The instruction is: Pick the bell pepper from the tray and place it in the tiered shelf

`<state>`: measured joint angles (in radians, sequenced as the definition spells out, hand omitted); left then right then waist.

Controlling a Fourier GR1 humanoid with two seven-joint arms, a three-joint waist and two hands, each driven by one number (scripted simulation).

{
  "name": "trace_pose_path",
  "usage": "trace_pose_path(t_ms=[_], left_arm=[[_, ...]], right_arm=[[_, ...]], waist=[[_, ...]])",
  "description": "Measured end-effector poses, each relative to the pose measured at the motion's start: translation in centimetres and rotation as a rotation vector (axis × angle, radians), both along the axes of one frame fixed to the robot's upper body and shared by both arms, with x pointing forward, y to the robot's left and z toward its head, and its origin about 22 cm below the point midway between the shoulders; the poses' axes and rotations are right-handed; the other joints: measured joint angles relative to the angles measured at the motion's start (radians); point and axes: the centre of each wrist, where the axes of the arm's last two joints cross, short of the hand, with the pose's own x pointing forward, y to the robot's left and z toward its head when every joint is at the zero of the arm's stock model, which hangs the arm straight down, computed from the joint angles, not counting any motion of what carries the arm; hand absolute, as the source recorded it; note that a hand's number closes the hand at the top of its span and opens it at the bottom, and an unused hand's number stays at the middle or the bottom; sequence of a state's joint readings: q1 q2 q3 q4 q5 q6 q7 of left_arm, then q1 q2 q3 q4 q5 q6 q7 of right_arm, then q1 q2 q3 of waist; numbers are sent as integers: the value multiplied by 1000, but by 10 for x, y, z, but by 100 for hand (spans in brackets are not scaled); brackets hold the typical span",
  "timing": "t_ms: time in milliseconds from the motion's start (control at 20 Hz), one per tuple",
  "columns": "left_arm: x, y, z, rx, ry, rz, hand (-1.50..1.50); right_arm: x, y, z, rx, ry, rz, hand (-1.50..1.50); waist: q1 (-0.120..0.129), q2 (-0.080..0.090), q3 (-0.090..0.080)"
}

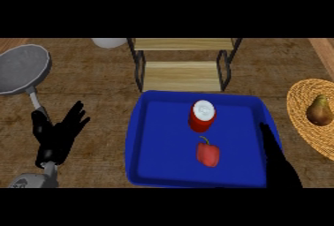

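A red bell pepper point(208, 154) lies in the front half of the blue tray point(157, 145). Just behind it in the tray stands a red can point(202, 116) with a white lid. The tiered shelf point(183, 75), two wooden boards in a black wire frame, stands right behind the tray. My right hand point(277, 156) rises over the tray's right rim with straight fingers, to the right of the pepper and apart from it. My left hand point(60, 132) rests open on the counter left of the tray, fingers up.
A grey pan point(23, 70) with a long handle lies at the far left. A woven basket point(313, 114) at the right edge holds a pear point(319, 110). A white rounded object point(109, 42) sits at the back, left of the shelf.
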<state>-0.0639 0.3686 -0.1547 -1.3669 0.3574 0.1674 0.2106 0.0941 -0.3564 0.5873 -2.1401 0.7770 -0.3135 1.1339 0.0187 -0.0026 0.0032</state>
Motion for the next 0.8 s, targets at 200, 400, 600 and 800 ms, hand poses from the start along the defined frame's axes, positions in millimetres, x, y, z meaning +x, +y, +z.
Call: trace_pose_path(t_ms=[200, 400, 600, 800], left_arm=[[-1, 1, 1, 0, 6, 13, 0], [-1, 3, 1, -3, 12, 15, 0], [-1, 6, 2, -5, 19, 22, 0], [-2, 11, 1, -9, 8, 18, 0]], right_arm=[[7, 21, -7, -33, 16, -13, -150], [15, 38, -13, -66, 27, -30, -150], [20, 51, -15, -74, 31, -44, -150], [28, 59, -25, -93, 56, -53, -150]], waist=[[-8, -2, 2], [-13, -3, 2], [-16, -3, 2], [-16, -2, 2]])
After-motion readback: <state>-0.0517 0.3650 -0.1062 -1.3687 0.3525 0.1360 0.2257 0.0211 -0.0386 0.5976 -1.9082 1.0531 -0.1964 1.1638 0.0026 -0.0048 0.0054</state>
